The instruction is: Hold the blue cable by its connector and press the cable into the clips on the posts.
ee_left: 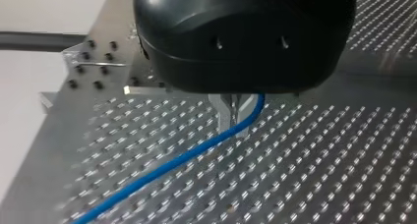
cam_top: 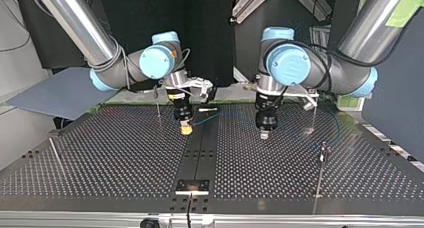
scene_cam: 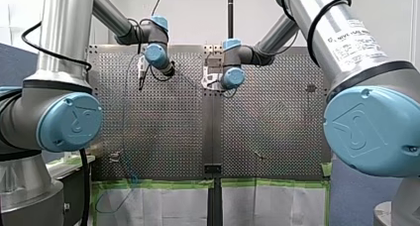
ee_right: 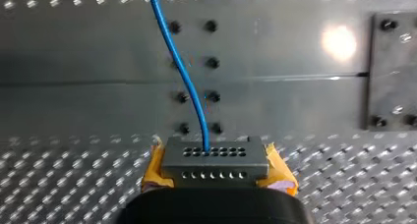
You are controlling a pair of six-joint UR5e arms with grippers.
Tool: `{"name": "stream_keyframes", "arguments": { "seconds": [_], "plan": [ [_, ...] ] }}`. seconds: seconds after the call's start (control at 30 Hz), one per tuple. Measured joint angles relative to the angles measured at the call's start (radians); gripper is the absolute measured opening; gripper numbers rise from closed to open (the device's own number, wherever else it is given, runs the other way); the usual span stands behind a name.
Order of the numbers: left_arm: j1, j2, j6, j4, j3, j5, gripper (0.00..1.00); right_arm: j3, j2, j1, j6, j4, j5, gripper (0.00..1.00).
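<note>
Right wrist view: my right claw (ee_right: 216,174) clamps the connector (ee_right: 216,159), blue cable (ee_right: 183,71) running over the bench (ee_right: 64,184) past my left claw (ee_left: 233,115), not pinched in it; overtension could yank the connector loose.

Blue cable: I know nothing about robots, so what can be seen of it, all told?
The blue cable is thin, smooth and round, seemingly plastic-sheathed. One end enters the grey connector, a block with two rows of small holes that my right gripper clamps between yellow pads. From there it curves away over the perforated metal table. In the left wrist view it passes close by my left gripper, then trails across the table.
</note>
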Motion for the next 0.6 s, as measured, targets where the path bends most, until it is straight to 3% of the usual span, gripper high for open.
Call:
{"name": "stream_keyframes", "arguments": {
  "seconds": [0.33, 0.6],
  "plan": [
    [-0.091, -0.09, -0.014, 0.086, -0.024, -0.086, 0.0, 0.086, -0.003, -0.012, -0.007, -0.055, 0.03, 0.0],
    [-0.142, -0.126, -0.033, 0.153, -0.089, -0.108, 0.0, 0.151, -0.003, -0.018, -0.008, -0.116, 0.033, 0.0]
  ]
}}
